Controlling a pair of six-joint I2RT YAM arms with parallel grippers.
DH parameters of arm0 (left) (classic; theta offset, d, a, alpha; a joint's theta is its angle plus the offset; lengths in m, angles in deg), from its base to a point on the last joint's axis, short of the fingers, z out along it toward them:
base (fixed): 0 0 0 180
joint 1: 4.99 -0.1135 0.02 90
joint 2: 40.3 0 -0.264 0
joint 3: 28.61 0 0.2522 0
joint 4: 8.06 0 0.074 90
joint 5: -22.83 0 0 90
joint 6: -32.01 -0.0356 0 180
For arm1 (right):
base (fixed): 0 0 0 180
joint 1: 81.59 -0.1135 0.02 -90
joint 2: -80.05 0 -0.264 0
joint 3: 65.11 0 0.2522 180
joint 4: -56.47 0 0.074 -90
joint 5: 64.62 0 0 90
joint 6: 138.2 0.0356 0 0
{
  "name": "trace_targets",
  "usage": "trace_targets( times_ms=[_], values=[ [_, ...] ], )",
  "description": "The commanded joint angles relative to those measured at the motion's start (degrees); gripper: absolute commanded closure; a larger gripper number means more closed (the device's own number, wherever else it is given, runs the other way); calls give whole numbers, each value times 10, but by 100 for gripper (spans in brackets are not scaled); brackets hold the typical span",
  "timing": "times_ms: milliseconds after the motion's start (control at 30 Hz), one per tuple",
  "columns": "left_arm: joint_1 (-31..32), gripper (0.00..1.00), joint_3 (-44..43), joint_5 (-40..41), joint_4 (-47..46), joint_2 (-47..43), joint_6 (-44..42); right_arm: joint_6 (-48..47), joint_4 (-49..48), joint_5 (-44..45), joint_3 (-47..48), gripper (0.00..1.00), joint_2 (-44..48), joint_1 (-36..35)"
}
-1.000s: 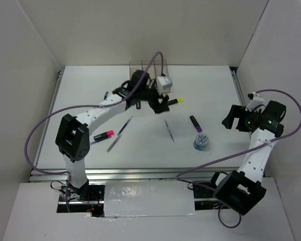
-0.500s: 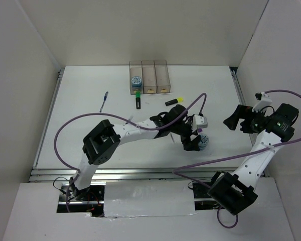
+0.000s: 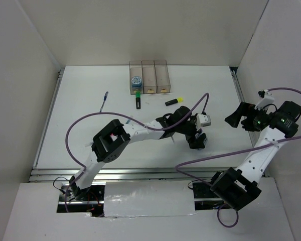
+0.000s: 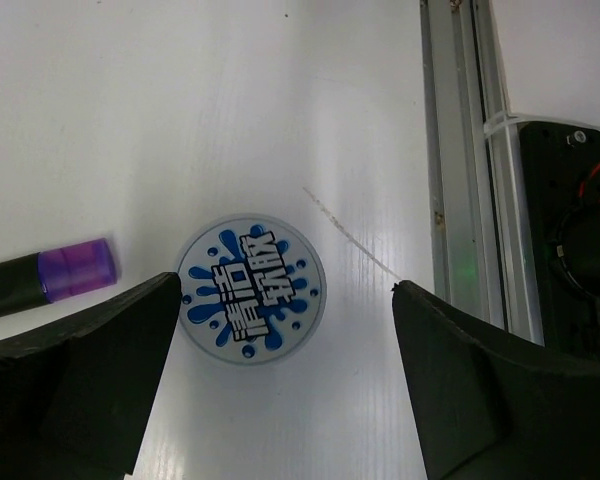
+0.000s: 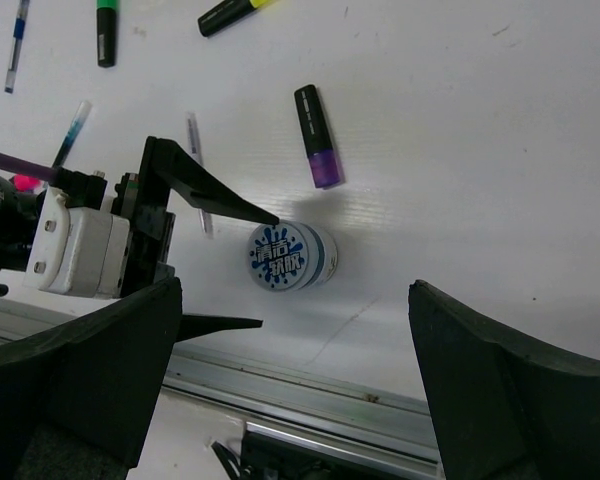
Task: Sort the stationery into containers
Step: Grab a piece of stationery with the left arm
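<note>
A blue-white round tub stands on the table, also in the right wrist view (image 5: 285,255). My left gripper (image 4: 285,287) is open just above it, one finger (image 5: 210,195) on each side, not touching. A purple-capped highlighter (image 4: 50,280) lies just beside the tub. Three joined boxes (image 3: 160,74) stand at the back; the left one holds the other round tub (image 3: 136,80). A green-capped highlighter (image 3: 138,102) and a yellow-capped one (image 3: 174,101) lie in front of them. My right gripper (image 3: 233,119) is open and empty, raised at the right.
A blue pen (image 3: 104,100) lies at the left. Another pen (image 5: 70,130), a thin pen (image 5: 198,170) and a pink cap (image 5: 25,182) lie near the left arm. The table's metal front rail (image 4: 460,200) runs close to the tub.
My left arm has swung from the boxes at the back to the round tub at the front right and settled over it, open. A round tub now stands in the left box.
</note>
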Motion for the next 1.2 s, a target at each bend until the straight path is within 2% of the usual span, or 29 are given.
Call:
trace_targets(
  times_ms=[0, 167, 333, 567, 767, 1167],
  values=[
    [3, 1, -20, 21, -26, 15, -1, 4, 14, -18, 29, 0, -11, 6],
    [8, 1, -15, 30, -29, 26, -9, 0, 20, -25, 29, 0, -22, 15],
    [12, 1, 16, 91, -54, 8, -33, -3, 25, -27, 27, 0, -26, 18],
    [11, 1, 36, 124, -55, -20, -58, -4, 25, -33, 24, 0, -29, 18],
    [12, 2, 36, 125, -56, -18, -67, -8, 23, -28, 21, 0, -23, 19],
    [10, 2, -2, 92, -78, 6, -23, -5, 24, -27, 18, 0, -28, 18]
  ],
)
